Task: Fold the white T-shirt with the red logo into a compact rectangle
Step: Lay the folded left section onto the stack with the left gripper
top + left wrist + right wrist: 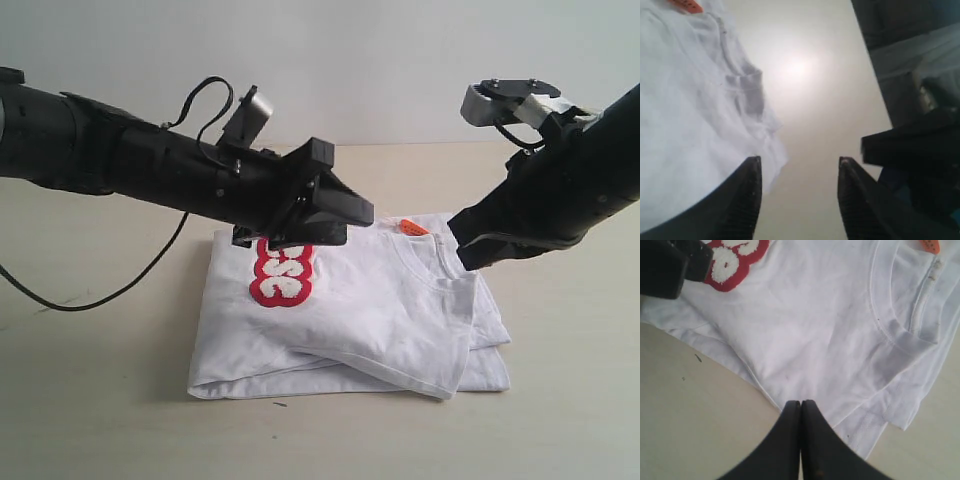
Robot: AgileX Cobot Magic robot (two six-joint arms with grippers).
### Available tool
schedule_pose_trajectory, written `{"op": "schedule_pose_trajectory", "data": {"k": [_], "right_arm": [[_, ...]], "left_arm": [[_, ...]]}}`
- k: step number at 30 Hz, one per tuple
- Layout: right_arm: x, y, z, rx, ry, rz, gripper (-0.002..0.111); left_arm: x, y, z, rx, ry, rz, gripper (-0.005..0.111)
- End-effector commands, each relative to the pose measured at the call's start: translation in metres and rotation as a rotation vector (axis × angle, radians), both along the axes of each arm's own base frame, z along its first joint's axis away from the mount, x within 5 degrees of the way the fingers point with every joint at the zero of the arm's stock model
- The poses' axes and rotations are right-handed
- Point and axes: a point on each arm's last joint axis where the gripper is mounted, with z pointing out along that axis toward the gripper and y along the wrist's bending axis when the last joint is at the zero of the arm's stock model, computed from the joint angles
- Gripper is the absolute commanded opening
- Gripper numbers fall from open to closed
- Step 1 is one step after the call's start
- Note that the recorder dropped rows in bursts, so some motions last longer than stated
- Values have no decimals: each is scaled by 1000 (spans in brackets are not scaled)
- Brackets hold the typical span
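Bare tabletop (320, 440) up front: matte beige, smooth, a couple of dark specks (698, 358) near the cloth. Behind it, mid-table, the white T-shirt (370, 310) lies flat as a stacked, roughly rectangular bundle. It's soft cotton in several layers, with rounded fold edges along the front. The ribbed collar (440, 265) and orange tag (413, 228) face up on the right side. The red logo (282, 275) shows on top at the left, fuzzy white letters in a thick red outline, with only its end letters clear of the arm. Left gripper (799, 165): jaws spread, nothing between them, hanging over the logo end of the bundle in the exterior view; its wrist view looks past the shirt's edge onto bare tabletop. Right gripper (801, 405): tips pressed together with no cloth visible between them, so clenched and empty as far as I can see. It sits over the bundle's edge on the collar side; can't tell if it touches the fabric. My read: the folding is mostly done and the shape is already compact. What's left is cleanup, since the lower layers stick out past the top one at the right edge and front corner and the outline is skewed. Maybe one more fold if a tighter rectangle is wanted.
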Motion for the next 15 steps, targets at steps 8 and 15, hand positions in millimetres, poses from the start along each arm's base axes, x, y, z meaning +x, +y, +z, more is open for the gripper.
{"op": "schedule_pose_trajectory", "data": {"k": [8, 15], "right_arm": [[26, -1, -33, -11, -19, -80, 0], [47, -5, -66, -50, -40, -153, 0]], "left_arm": [[0, 6, -35, 186, -6, -94, 47], [1, 5, -67, 217, 69, -88, 47]]}}
